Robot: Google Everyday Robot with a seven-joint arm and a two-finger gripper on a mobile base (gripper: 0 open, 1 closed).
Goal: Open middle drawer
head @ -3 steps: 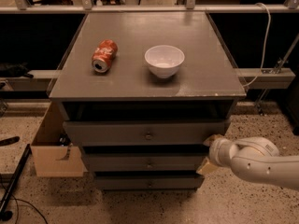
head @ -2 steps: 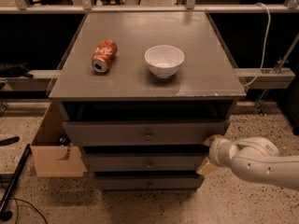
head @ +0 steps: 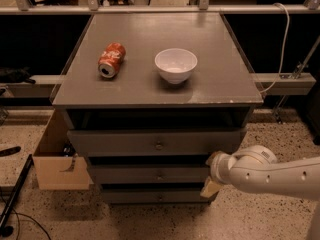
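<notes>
The grey cabinet has three stacked drawer fronts. The middle drawer (head: 130, 175) is the second one, with a small round metal knob (head: 160, 175) at its centre, and it sits flush between the top drawer (head: 115, 143) and the lowest drawer (head: 150, 197). My white arm (head: 270, 176) reaches in from the right. My gripper (head: 211, 185) is at the right end of the middle drawer front, well to the right of the knob and about level with it.
On the cabinet top (head: 220, 79) lie a red soda can (head: 111, 60) on its side and a white bowl (head: 175, 65). An open cardboard box (head: 55, 159) stands on the floor to the left. A dark pole (head: 15, 196) lies at the lower left.
</notes>
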